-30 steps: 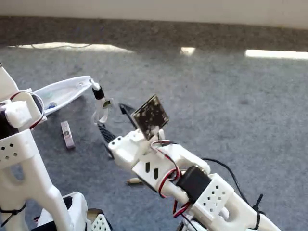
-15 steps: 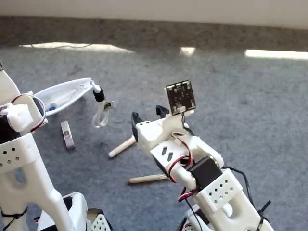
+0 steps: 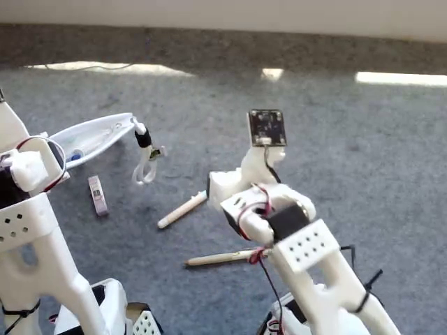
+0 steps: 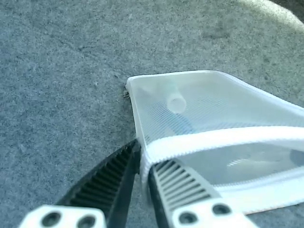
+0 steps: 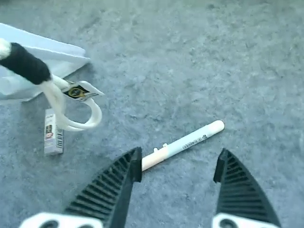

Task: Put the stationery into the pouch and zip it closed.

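White mesh pouch point(image 4: 204, 114) hangs above the grey carpet point(image 3: 349, 139), its rim pinched tight in the left claw point(image 4: 144, 159). The right claw point(image 5: 179, 159) hangs spread wide above a white pen point(image 5: 183, 144), with a wooden pencil point(image 3: 216, 258) nearby and a small pack point(image 5: 52, 130) beside the pouch.

Indoor room, type undetermined. Grey short-pile carpet point(image 3: 363, 160) covers the work surface; a pale plain wall point(image 3: 209, 12) bounds its far edge.
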